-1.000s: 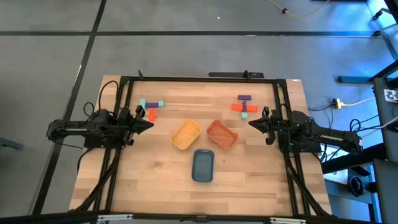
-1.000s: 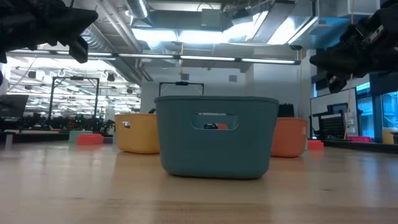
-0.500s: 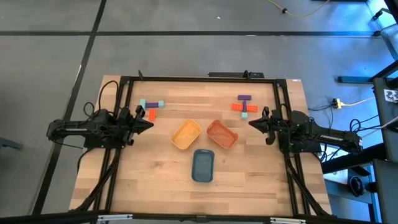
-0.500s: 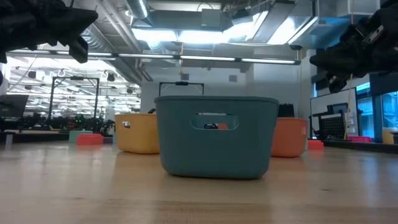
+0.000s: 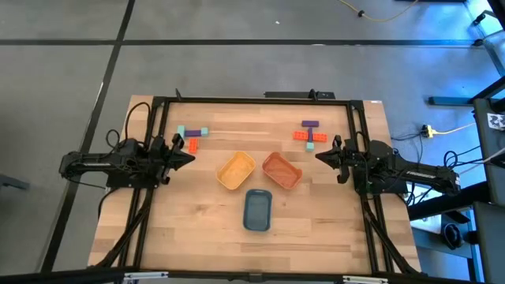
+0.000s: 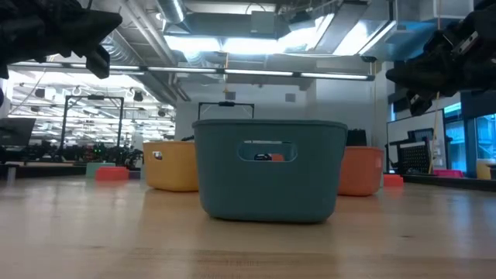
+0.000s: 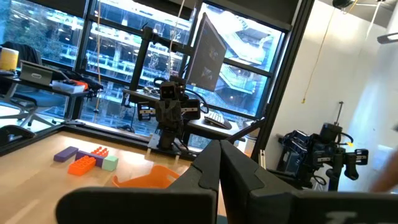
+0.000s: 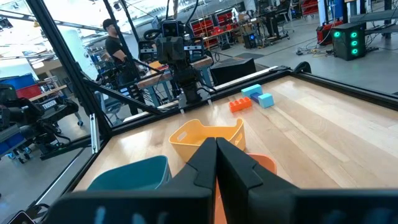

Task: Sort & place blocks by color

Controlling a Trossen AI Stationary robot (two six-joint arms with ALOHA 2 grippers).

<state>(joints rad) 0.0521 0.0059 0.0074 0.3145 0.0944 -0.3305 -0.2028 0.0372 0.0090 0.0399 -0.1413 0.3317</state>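
High view shows the left end effector (image 5: pixel 192 157) at the left edge of the pale wooden bench (image 5: pixel 197 237), its fingers closed together and holding nothing. Just beyond it lies the left cluster of small toy blocks (image 5: pixel 192 136): two teal ones, a purple one and a red-orange one, close together near the bench's far left part. Toward the middle sit three small plastic trays: the yellow tray (image 5: pixel 236 170), the orange tray (image 5: pixel 281 170) just beside it, and the blue tray (image 5: pixel 257 210) nearer the front edge. All three look empty from above. Farther right, near the far side, rests the right cluster of blocks (image 5: pixel 308 134), again purple, red-orange and teal, touching one another. At the right edge hangs the right end effector (image 5: pixel 318 155), fingers likewise shut on nothing, pointing inward toward the trays
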